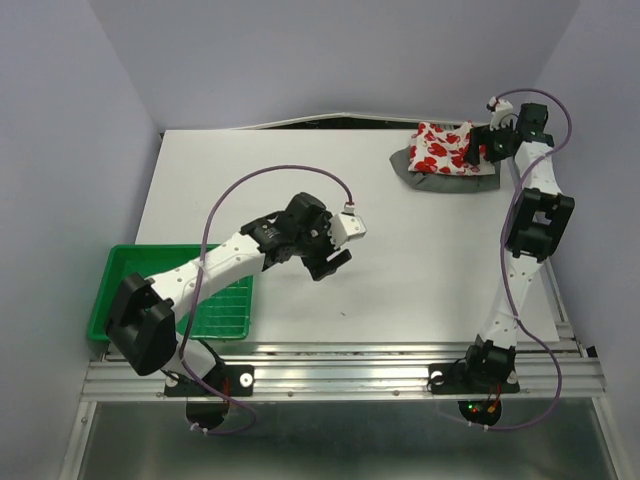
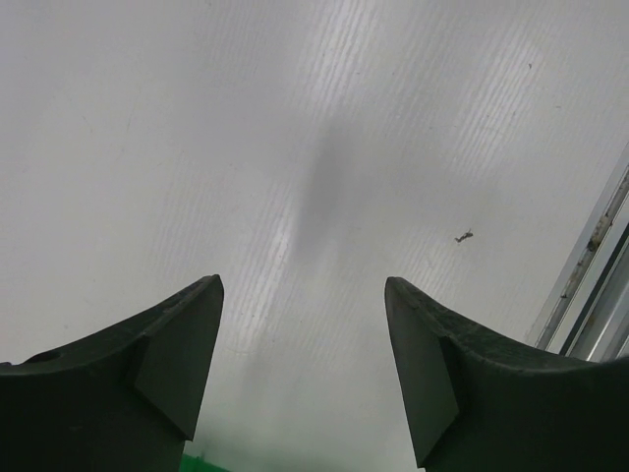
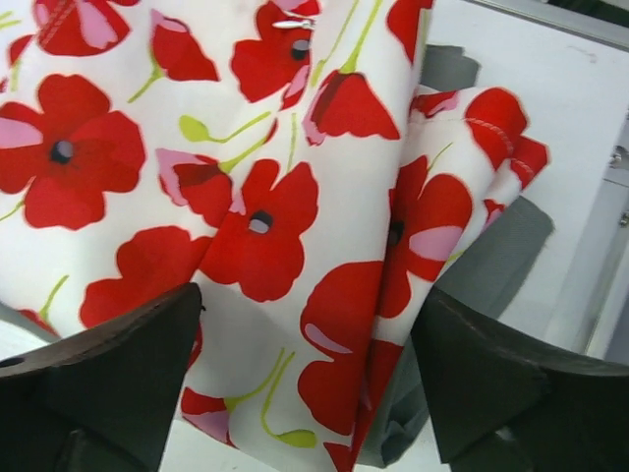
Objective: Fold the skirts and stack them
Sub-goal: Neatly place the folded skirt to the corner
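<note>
The white skirt with red flowers lies folded on top of the dark grey skirt at the far right of the table. My right gripper is at the floral skirt's right edge. In the right wrist view its jaws stand wide open over the floral skirt, with the right gripper holding nothing; the grey skirt shows under the floral one at the right. My left gripper hovers over the middle of the table, open and empty.
A green plastic tray sits at the near left, partly under the left arm. The metal rail runs along the table's near edge. A small dark speck lies on the white table.
</note>
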Robot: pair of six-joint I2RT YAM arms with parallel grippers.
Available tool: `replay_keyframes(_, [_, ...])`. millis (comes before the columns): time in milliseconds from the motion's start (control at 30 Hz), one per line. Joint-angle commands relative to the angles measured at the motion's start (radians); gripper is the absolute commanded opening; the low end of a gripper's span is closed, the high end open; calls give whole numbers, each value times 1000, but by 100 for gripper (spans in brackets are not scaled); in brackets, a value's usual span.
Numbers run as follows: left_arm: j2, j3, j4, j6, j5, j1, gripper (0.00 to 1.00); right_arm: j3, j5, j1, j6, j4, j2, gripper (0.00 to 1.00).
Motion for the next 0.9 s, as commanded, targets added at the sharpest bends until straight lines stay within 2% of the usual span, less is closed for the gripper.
replay_keyframes(0, [-21,67,-6,-29,20,27,79,50,139,-6,17,108,-66,93])
replay_keyframes(100, [-21,88,-12,-52,34,50,80,47,233,-6,0,148,-103,96])
replay_keyframes(233, [-23,104,-8,-101,72,93,80,43,273,-6,6,147,-177,100])
replay_keyframes(367, [-50,107,17,-152,69,136,84,-2,221,-6,57,107,-252,100])
replay_keyframes(433, [-87,107,32,-187,74,168,99,-16,170,-6,95,57,-307,100])
replay_keyframes(600, [-153,114,54,-216,89,282,99,-46,71,-6,180,-118,-449,100])
replay_keyframes(667, [-170,113,75,-234,77,315,99,-124,3,-6,192,-163,-509,100])
replay_keyframes(767, [-182,121,55,-239,115,394,99,-216,-2,17,172,-264,-635,100])
replay_keyframes(867, [-182,115,13,-230,108,440,99,-385,-20,17,169,-309,-779,100])
